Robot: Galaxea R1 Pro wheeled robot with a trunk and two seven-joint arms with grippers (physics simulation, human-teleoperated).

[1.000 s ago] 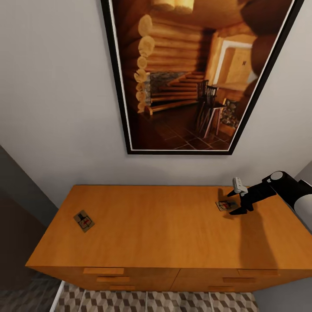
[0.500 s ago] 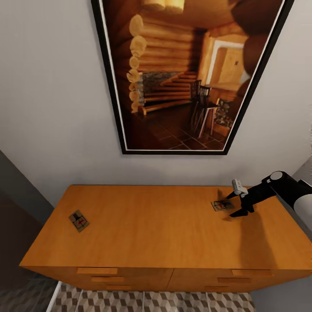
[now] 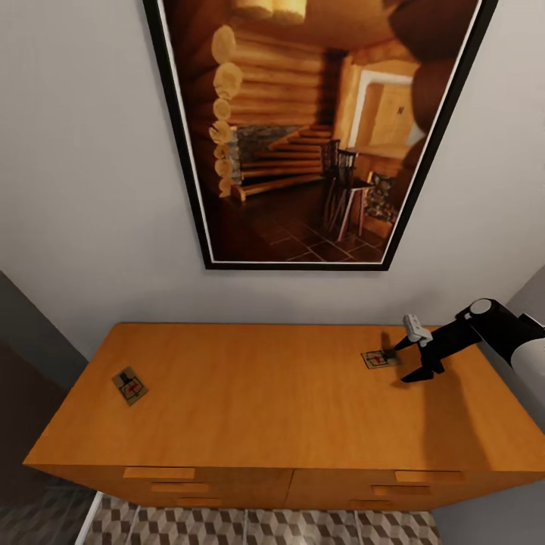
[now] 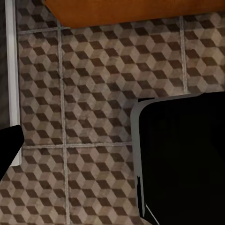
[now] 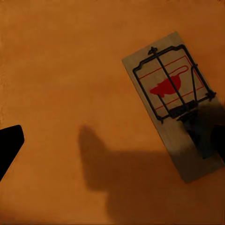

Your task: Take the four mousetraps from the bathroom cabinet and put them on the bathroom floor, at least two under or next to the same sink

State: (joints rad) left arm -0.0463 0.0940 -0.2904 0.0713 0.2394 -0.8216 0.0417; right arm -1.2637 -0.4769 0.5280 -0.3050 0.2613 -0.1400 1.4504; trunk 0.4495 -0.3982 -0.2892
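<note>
gripper on the right arm point(image 3: 409, 362) reaches in over the right end of the cabinet top, its two dark fingers spread wide apart and holding nothing. in the right wrist view one fingertip point(image 5: 9, 146) sits at one edge of the picture and the other is only a dark blur at the opposite edge, over the end of a mousetrap; whether it touches the board cannot be told. the fingers throw a soft shadow on the wood beneath them.

the near mousetrap point(image 3: 378, 359) lies flat on the cabinet point(image 3: 265, 401) at the tips of the right gripper, close to the cabinet's back edge. up close it is a tan board point(image 5: 172, 106) with a dark wire frame and a red mouse shape printed on it. the far mousetrap point(image 3: 129, 385) lies flat near the cabinet's left end, well apart from the gripper.

the cabinet is a wide orange-brown wooden chest with slim bar handles on its front drawers. directly above it, on a plain pale wall, hangs a large black-framed picture point(image 3: 303, 129) of a log cabin interior. in front of the cabinet is the bathroom floor point(image 3: 257, 526), tiled in a brown, beige and white cube pattern.

the left wrist view looks down on the same tiles point(image 4: 84, 93), with the cabinet's edge point(image 4: 131, 11) nearby. the left gripper's state cannot be told.
</note>
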